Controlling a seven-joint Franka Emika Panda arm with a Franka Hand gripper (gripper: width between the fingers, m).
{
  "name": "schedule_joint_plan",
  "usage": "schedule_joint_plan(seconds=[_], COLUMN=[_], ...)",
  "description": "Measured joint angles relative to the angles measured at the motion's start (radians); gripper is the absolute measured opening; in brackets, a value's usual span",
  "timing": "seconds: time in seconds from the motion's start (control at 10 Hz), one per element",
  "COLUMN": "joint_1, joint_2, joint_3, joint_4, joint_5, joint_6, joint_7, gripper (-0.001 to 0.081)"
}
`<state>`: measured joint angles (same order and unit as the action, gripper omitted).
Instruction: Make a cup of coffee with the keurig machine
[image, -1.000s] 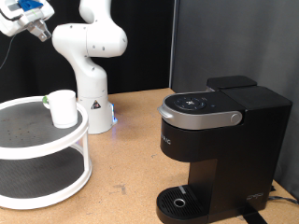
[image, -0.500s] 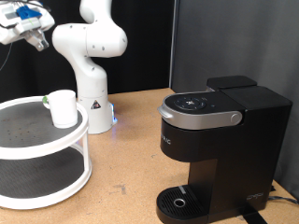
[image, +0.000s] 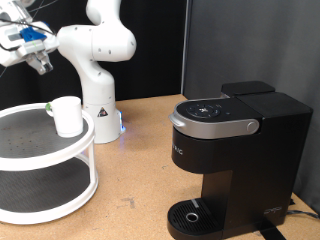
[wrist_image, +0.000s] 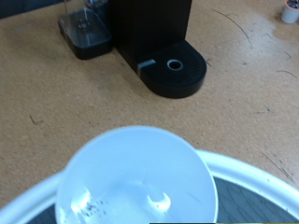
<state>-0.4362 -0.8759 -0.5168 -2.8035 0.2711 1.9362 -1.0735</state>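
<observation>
The white cup (image: 67, 116) stands upright on the top tier of a white round two-tier stand (image: 40, 165), at the exterior view's left. My gripper (image: 40, 62) hangs in the air well above the cup and slightly to its left, touching nothing. The wrist view looks straight down into the empty cup (wrist_image: 140, 182); my fingers do not show there. The black keurig machine (image: 235, 150) stands at the exterior view's right with its lid down and its round drip tray (image: 192, 214) bare. It also shows in the wrist view (wrist_image: 149, 33).
The arm's white base (image: 98, 110) stands just behind the stand. A small green part of the cup shows at its left side. A tiny white pod with a red top (wrist_image: 291, 11) sits on the brown tabletop far from the machine. Black curtains hang behind.
My gripper has come down from the top edge of the exterior view toward the cup. The cup and the machine have not moved.
</observation>
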Motion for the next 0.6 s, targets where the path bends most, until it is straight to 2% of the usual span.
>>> schedule_joint_plan(seconds=[0.1, 0.2, 0.3, 0.4, 0.5, 0.6], joint_1=[-0.009, -0.017, -0.022, -0.022, -0.022, -0.022], joint_2=[0.002, 0.008, 0.015, 0.025, 0.039, 0.054], joint_3=[-0.006, -0.011, -0.016, -0.024, -0.027, -0.027], joint_4=[-0.016, -0.027, -0.034, -0.038, -0.039, -0.04], joint_5=[-0.007, -0.013, -0.015, -0.015, -0.015, -0.015], joint_6=[0.026, 0.047, 0.064, 0.078, 0.081, 0.082], joint_7=[-0.008, -0.011, -0.012, -0.012, -0.011, -0.004], gripper=[0.0093, 0.0093, 0.0295, 0.043, 0.043, 0.0632])
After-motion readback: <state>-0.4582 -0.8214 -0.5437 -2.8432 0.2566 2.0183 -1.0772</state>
